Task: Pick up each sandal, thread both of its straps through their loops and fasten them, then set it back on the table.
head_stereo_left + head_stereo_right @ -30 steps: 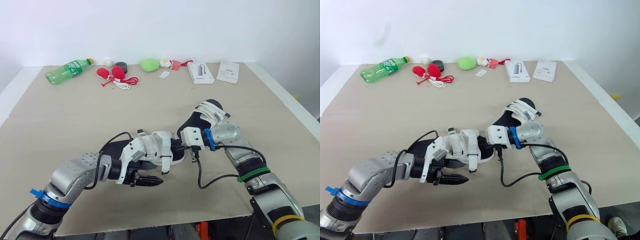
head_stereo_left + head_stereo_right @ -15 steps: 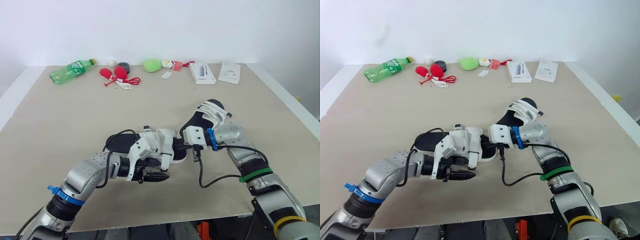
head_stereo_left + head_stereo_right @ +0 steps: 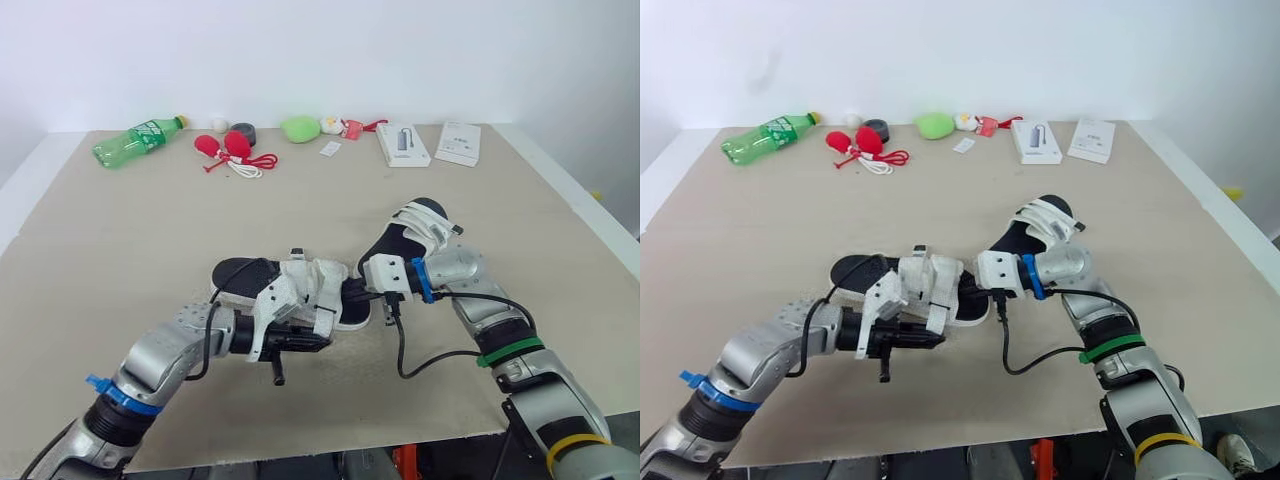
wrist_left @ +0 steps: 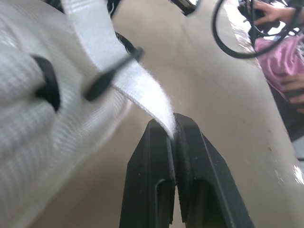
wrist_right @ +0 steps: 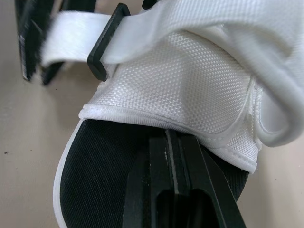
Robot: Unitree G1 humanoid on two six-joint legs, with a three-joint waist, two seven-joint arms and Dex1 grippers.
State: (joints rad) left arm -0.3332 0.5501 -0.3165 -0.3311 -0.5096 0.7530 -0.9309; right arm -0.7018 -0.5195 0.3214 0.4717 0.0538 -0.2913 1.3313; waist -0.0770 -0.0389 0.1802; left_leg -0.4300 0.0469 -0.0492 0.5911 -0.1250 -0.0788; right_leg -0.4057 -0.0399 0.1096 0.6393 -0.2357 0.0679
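Observation:
A black-soled sandal [image 3: 240,277] with white straps lies mid-table between my arms. My left gripper [image 3: 318,342] is at its near side, shut on the free end of a white strap [image 4: 142,90] that passes through a black loop [image 4: 111,73]. My right gripper [image 5: 173,140] comes in from the right over the black insole, shut at the rim of the sandal's white upper [image 5: 190,85]. The second sandal [image 3: 418,228] rests just behind my right wrist, its white straps at the far end.
Along the far edge lie a green bottle [image 3: 135,140], red items with a white cord [image 3: 228,150], a black roll [image 3: 243,132], a green lump [image 3: 298,128] and two white boxes [image 3: 403,145] [image 3: 457,143]. A black cable [image 3: 420,360] loops below my right forearm.
My left gripper has stayed at the sandal's near side and gone from open to shut on the strap end. The right gripper has held still.

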